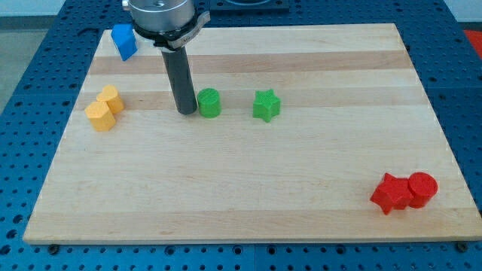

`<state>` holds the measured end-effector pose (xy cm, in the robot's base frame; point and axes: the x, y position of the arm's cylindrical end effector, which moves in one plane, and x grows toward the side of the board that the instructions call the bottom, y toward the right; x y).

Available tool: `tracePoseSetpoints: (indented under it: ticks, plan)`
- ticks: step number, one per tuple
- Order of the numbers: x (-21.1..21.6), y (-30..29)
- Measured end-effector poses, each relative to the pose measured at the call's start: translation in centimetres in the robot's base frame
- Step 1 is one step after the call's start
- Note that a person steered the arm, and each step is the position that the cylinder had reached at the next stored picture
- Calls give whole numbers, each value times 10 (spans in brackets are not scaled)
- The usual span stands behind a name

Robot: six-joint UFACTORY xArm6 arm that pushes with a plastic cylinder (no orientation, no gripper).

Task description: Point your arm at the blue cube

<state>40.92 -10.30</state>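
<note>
- The rod's tip (186, 113) rested on the board just left of the green cylinder (208, 103), nearly touching; it had no fingers and held nothing.
- The blue cube (123, 41) sat well apart, at the view's top left.
- The approach seemed only begun; the next move called for travelling up-left, clear of the yellow blocks (105, 109).

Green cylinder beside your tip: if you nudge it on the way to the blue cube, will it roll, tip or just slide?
Probably just slide: the green cylinder stands upright on its flat end and looks squat, so tipping seems unlikely. My tip sits right at its left side, so it would likely scoot toward the green star.
</note>
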Motion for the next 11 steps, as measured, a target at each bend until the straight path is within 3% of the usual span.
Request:
tracePoseSetpoints:
  ticks: [1,3,4,5,7,9,11]
  plan:
    - [-11,3]
    - [-103,3]
    - [-118,-6]
    - [-100,-29]
    - [-88,-197]
    - [-95,-202]
    - [-176,-202]
